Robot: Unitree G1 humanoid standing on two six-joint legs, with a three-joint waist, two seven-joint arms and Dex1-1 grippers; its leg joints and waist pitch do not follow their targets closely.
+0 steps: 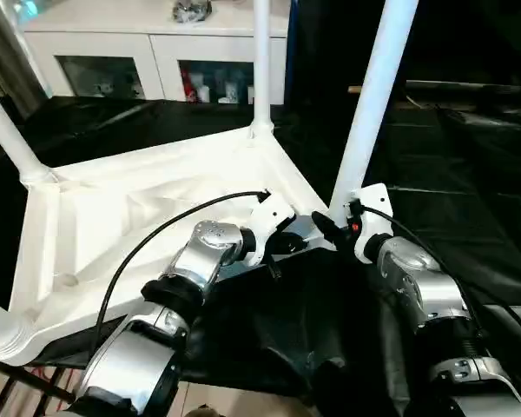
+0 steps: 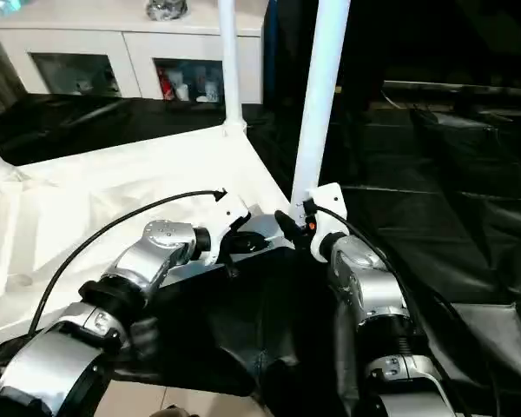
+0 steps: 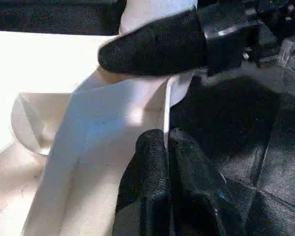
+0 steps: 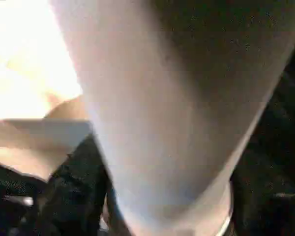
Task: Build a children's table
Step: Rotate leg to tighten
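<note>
The white tabletop [image 1: 130,217] lies upside down on the black-draped work table, ribbed underside up. Three white legs stand in its sockets: far corner [image 1: 260,61], left corner [image 1: 9,130], and near left corner [image 1: 0,330]. A fourth leg [image 1: 373,95] rises at the near right corner. My right gripper [image 1: 330,224] is shut on this leg's base, which shows very close in the right wrist view [image 4: 177,113]. My left gripper [image 3: 166,140] is shut on the tabletop's thin rim [image 3: 137,113] beside that corner. The right gripper's finger [image 3: 152,49] crosses the left wrist view.
The black drape [image 1: 469,174] spreads in folds to the right and toward me. A white cabinet with glass doors [image 1: 156,52] stands behind the table. A metal bar [image 1: 451,87] runs at the back right. Black cables loop over both forearms.
</note>
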